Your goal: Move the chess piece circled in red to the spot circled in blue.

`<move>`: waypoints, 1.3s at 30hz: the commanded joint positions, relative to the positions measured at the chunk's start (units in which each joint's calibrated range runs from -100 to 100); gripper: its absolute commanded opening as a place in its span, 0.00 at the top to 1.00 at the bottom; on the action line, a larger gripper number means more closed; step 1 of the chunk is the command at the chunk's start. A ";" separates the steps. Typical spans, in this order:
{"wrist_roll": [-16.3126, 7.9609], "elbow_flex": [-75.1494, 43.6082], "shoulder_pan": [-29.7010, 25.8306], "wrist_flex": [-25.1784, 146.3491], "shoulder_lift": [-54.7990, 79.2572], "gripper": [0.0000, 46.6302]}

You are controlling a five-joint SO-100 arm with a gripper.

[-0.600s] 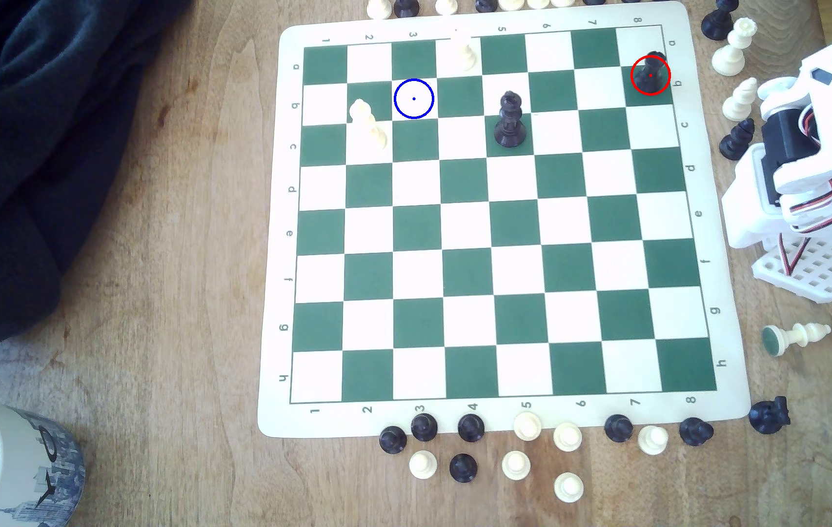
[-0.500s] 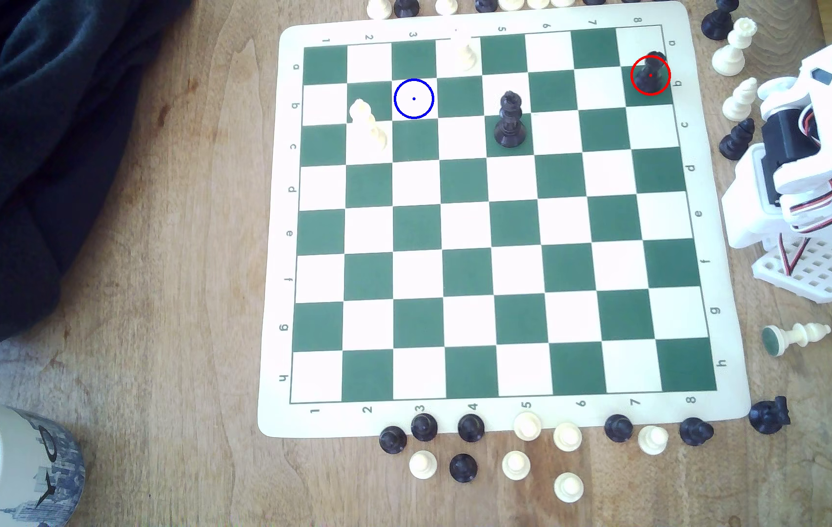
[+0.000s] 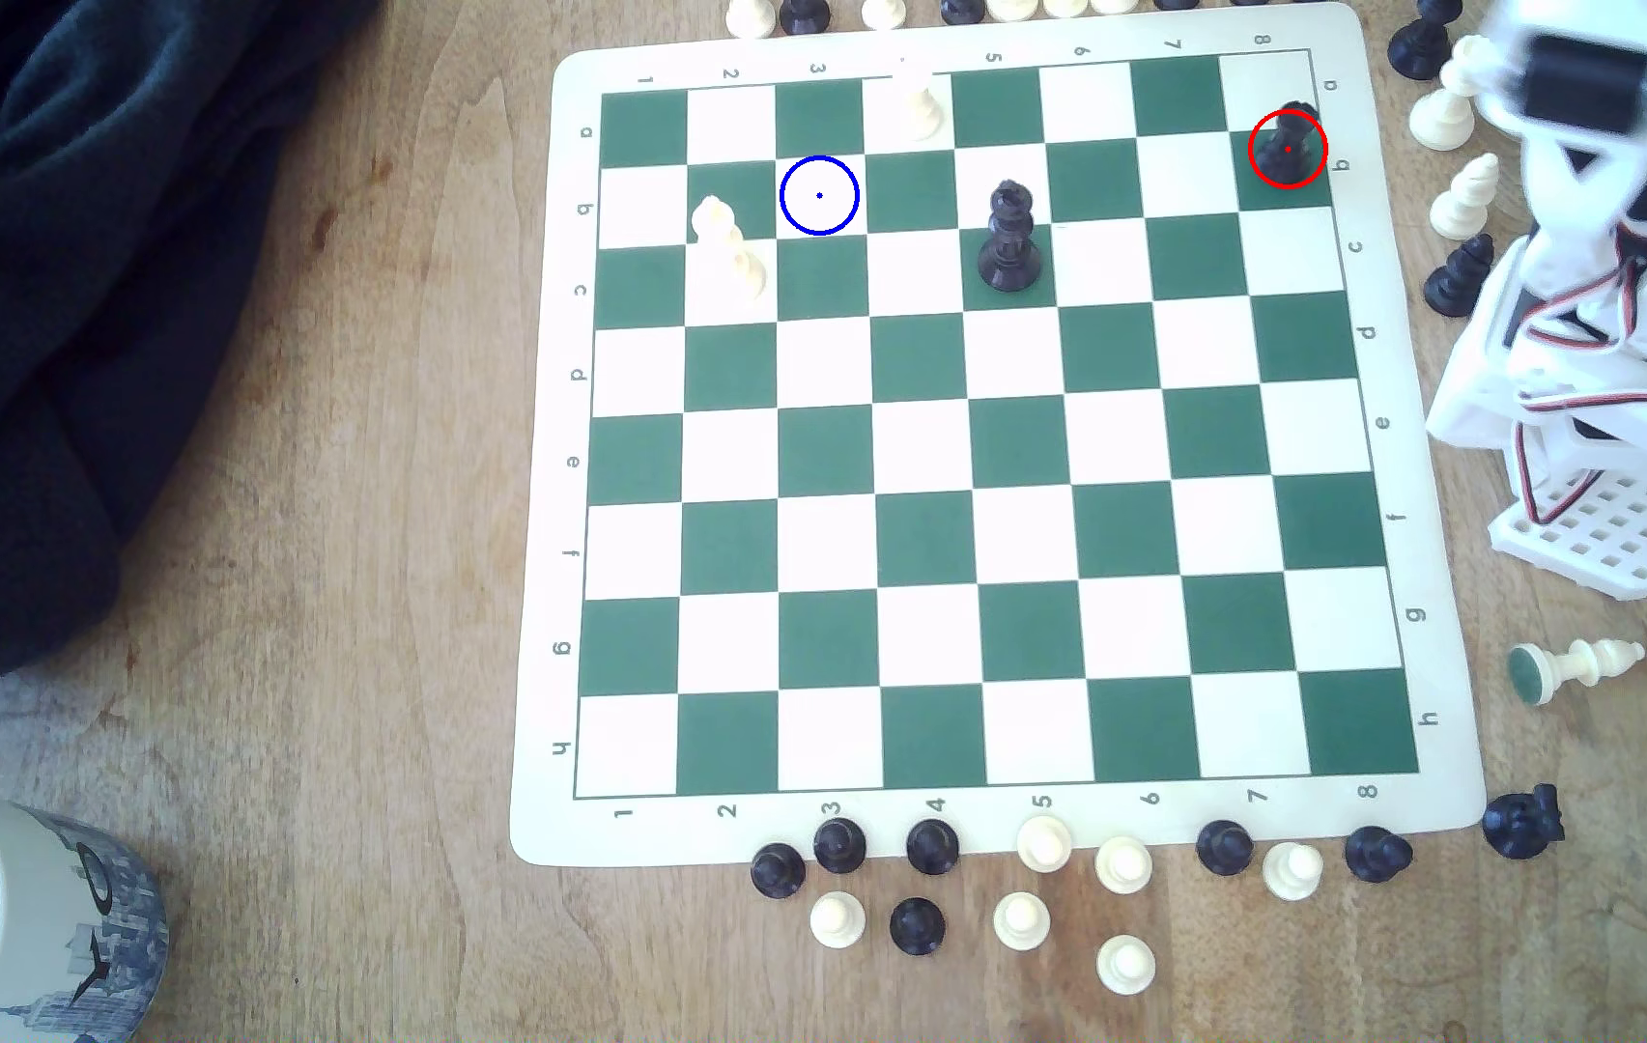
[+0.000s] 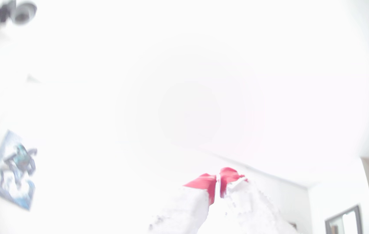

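Note:
The chess piece, a short black rook, stands inside the red ring on a green square at the board's far corner, on the exterior view's right. The spot is a white square with a blue ring and dot, far to the exterior view's left of the rook, with nothing on it. My white arm is motion-blurred beside the board's right edge, apart from the rook. In the wrist view my gripper points up into a bright room, its red fingertips pressed nearly together with nothing between them.
A tall black king and white pieces stand on the board. Loose pieces crowd the table between rook and arm and along the near edge. A mug and dark cloth lie at the left.
The arm has swung upward and toward the far side, now blurred with motion. The rook and every other piece are where they were.

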 commanded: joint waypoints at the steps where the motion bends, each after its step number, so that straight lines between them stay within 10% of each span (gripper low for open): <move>1: -0.10 -10.72 3.99 24.05 0.05 1.00; 12: -0.20 -23.33 17.28 74.09 -0.71 1.00; 16: -9.43 -29.85 15.95 91.86 2.60 0.95; 39: -5.96 -51.43 24.17 121.10 43.69 0.65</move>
